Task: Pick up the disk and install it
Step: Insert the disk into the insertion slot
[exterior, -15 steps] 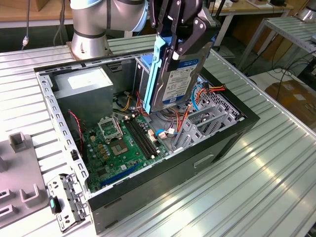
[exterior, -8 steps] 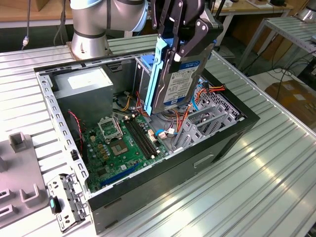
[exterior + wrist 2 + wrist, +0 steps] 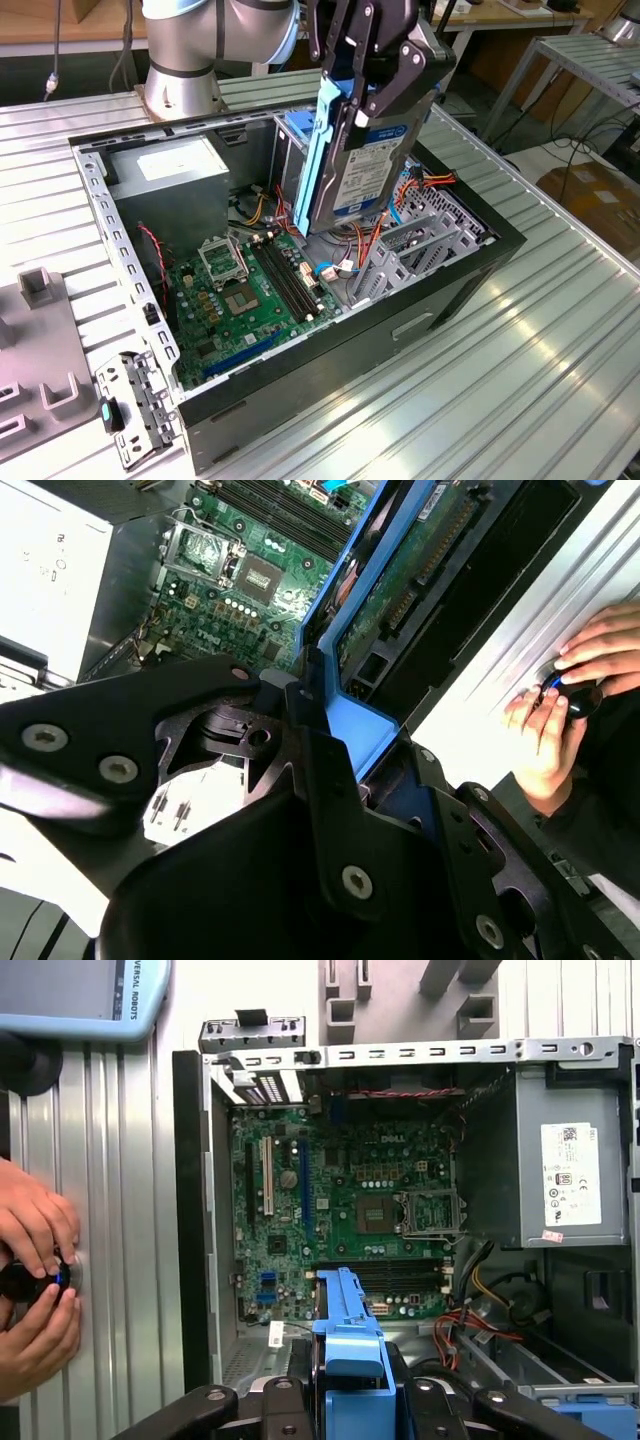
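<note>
gripper [image 3: 362, 105] clamps disk [image 3: 360, 170] above case [image 3: 400, 330]; both wrist views show hands [image 3: 35, 1225].

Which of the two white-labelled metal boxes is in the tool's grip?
The disk, clamped on edge in the tool over the open case; the grey power supply sits in the case's corner, untouched.

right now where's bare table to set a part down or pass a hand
Free: the table top on the exterior view's right of the computer case. Crowded: inside the case, where the end effector holds the disk over cables and drive cage; the grey fixture on that view's left; a person's hands beside the case in the first wrist view.
</note>
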`<state>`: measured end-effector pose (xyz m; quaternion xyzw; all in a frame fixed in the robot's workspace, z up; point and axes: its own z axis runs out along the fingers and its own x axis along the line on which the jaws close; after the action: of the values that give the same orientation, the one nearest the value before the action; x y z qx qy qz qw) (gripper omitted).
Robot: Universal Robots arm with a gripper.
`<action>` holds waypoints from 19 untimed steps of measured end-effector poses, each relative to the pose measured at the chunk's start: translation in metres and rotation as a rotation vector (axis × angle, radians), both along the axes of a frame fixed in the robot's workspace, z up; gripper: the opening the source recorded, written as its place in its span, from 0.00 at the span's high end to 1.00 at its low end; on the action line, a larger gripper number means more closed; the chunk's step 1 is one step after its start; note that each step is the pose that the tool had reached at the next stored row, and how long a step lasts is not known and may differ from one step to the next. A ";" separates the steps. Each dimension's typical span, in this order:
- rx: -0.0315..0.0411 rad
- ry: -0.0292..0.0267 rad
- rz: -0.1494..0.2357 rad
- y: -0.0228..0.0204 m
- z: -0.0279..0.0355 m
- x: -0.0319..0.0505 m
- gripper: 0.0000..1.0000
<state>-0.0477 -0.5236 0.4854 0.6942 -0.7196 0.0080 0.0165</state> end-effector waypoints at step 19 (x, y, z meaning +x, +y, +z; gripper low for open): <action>0.0000 0.0000 -0.001 -0.0012 -0.0003 0.0346 0.63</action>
<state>-0.0131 -0.5248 0.4851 0.6938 -0.7199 0.0080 0.0165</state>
